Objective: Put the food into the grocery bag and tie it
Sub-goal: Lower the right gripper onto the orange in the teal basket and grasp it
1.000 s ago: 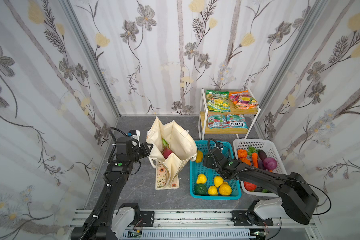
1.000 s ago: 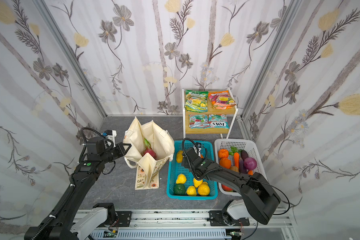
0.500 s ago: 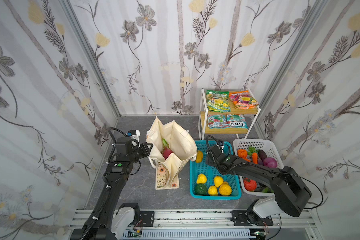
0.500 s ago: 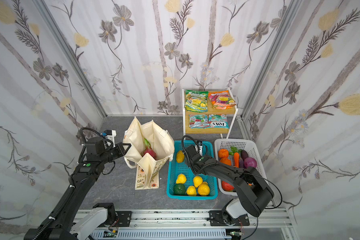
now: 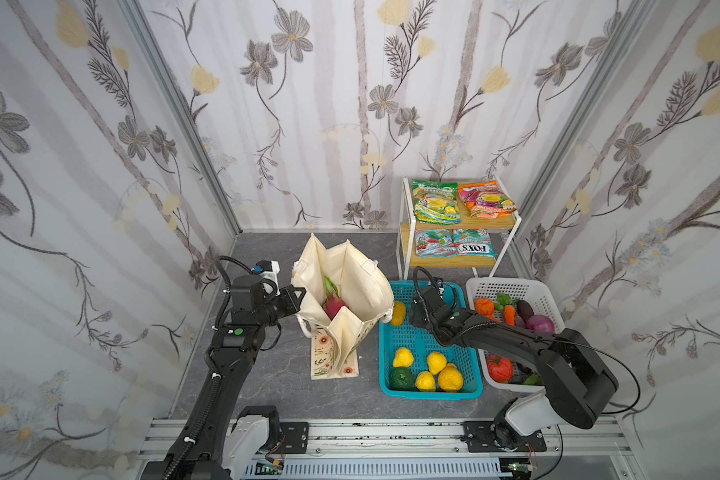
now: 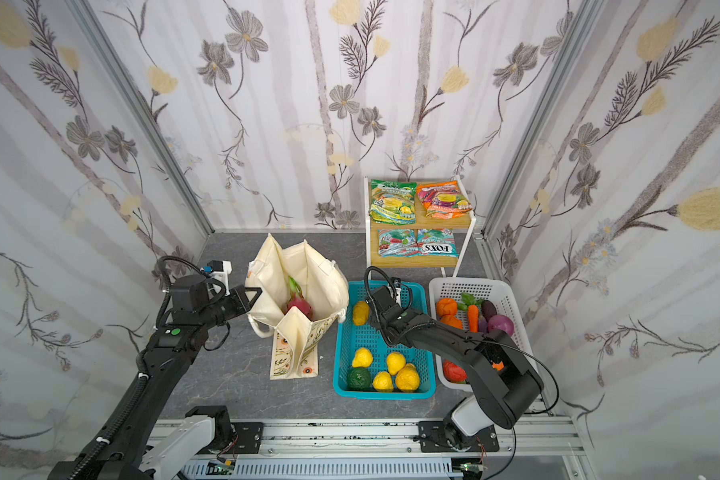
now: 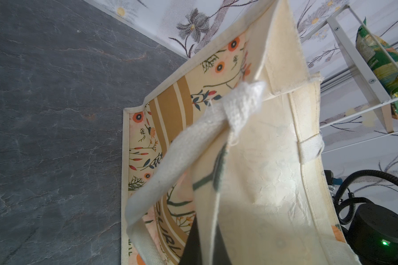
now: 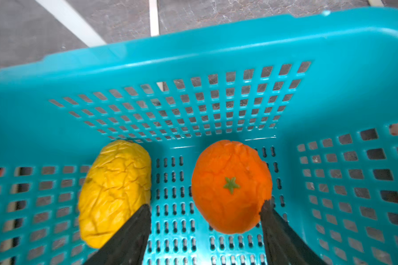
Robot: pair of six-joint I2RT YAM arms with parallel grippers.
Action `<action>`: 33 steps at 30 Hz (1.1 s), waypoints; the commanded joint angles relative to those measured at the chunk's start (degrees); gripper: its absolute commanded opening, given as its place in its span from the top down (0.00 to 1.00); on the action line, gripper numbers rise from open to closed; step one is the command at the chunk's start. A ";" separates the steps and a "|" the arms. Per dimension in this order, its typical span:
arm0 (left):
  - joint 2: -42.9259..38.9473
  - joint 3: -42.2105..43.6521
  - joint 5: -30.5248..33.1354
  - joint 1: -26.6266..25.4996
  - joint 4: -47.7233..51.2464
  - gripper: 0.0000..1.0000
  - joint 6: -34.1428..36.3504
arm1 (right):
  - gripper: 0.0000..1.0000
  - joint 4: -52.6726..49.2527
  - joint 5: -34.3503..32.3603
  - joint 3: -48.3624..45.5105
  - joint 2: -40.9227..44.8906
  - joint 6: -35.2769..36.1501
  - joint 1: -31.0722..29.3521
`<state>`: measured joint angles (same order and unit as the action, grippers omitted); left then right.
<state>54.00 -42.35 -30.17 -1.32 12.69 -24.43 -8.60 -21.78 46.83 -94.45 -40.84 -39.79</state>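
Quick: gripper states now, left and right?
Left gripper: shut on the rim of the cream floral canvas tote.
Right gripper: open, straddling the round orange toy fruit.

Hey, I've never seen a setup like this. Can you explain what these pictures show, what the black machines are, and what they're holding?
These are two black robot arms, each ending in a two-fingered gripper. Two pictures look down on the whole scene from overhead; the other two come from cameras on the arms' wrists. On the grey table stand a cream floral grocery bag with a dragon fruit inside, a teal basket of toy fruit, a white basket of toy vegetables, and a rack of snack packets. The left gripper is shut on the bag's rim, holding it up. The right gripper is open inside the teal basket, its fingers either side of an orange, beside a yellow fruit; it holds nothing yet.
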 commanded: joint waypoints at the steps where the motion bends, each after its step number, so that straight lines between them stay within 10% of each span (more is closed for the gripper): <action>1: -0.12 0.07 -0.15 -0.04 -0.03 1.00 -0.31 | 0.25 4.54 2.53 -1.32 1.92 0.39 -0.06; 7: -0.38 0.08 -0.15 0.00 -0.04 1.00 -0.27 | 0.25 -5.12 -8.38 2.61 -1.26 0.65 0.47; 33: -1.09 -0.27 -0.24 0.00 -0.03 1.00 -0.54 | 0.29 3.08 -1.09 3.99 -11.34 0.66 2.15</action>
<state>52.84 -42.19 -30.17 -1.34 12.75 -24.64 -8.45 -22.57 50.96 -105.69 -39.59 -37.69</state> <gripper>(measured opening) 0.051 0.716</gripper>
